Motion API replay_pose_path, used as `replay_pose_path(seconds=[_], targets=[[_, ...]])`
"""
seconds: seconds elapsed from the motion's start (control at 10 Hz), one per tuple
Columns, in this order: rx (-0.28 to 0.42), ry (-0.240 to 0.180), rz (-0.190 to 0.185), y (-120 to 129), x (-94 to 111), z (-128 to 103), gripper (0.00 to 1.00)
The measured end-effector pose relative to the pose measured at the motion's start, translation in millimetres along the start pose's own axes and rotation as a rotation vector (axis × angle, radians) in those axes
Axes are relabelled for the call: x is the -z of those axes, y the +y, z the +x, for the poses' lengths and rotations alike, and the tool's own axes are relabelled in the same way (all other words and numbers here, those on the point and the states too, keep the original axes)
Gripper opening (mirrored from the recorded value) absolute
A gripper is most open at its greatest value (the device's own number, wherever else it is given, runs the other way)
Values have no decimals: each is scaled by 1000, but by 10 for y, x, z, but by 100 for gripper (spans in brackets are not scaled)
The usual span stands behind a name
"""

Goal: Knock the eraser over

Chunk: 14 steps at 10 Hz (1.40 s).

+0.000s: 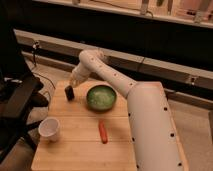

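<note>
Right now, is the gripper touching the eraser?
Cannot tell. The camera view shows the gripper just above the eraser, with neither gap nor contact plain.

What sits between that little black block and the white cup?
Nothing: in the camera view only bare wooden table separates the eraser from the white cup. The gripper hangs just above the eraser.
</note>
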Motion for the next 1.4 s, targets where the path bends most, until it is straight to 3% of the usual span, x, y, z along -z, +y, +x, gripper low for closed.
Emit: replay_pose_path(seconds=[0.5,1.4], targets=[[31,-30,-9,-59,-98,-85,0],[32,-26,-13,-52,-87,-78,0]])
